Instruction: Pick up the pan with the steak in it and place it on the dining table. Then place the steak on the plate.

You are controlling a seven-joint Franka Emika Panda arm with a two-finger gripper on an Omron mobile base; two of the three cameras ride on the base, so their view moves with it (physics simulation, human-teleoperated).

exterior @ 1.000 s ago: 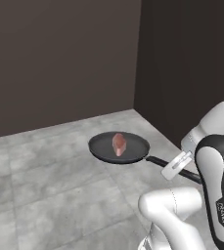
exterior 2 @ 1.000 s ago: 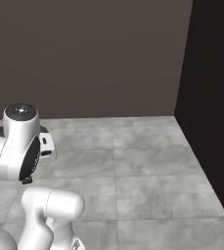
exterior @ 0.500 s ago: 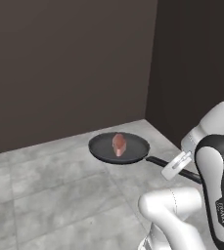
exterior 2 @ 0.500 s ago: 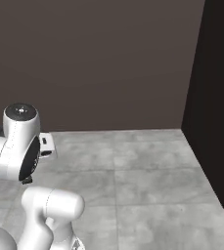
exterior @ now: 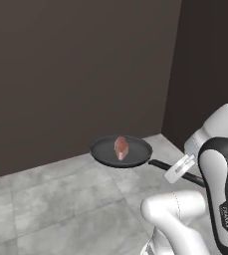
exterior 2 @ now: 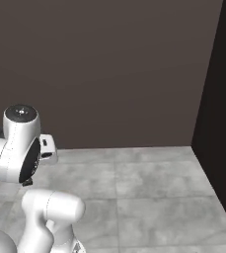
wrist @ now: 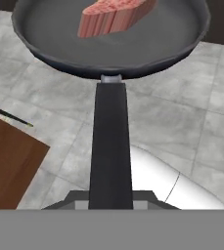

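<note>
The black pan (exterior: 121, 152) hangs level in the air above the floor, with the pinkish-red steak (exterior: 120, 148) lying in its middle. Its long handle (exterior: 160, 166) runs back to my gripper (exterior: 184, 172), which is shut on it. In the hand view the handle (wrist: 110, 146) runs straight up from my gripper (wrist: 111, 199) to the pan (wrist: 59, 34), and the steak (wrist: 114, 14) rests in the far half. The dining table shows only in part, at the lower left of the hand view; the plate is out of view.
A grey tiled floor (exterior: 51, 199) spreads below the pan. Dark walls (exterior: 75, 69) meet at a corner on the right (exterior 2: 208, 89). A brown wooden surface (wrist: 6, 161) lies low at the left of the hand view.
The whole scene has shifted in both base views, so the base has moved; the wall corner sits further right. The pan and steak stay the same relative to the arm.
</note>
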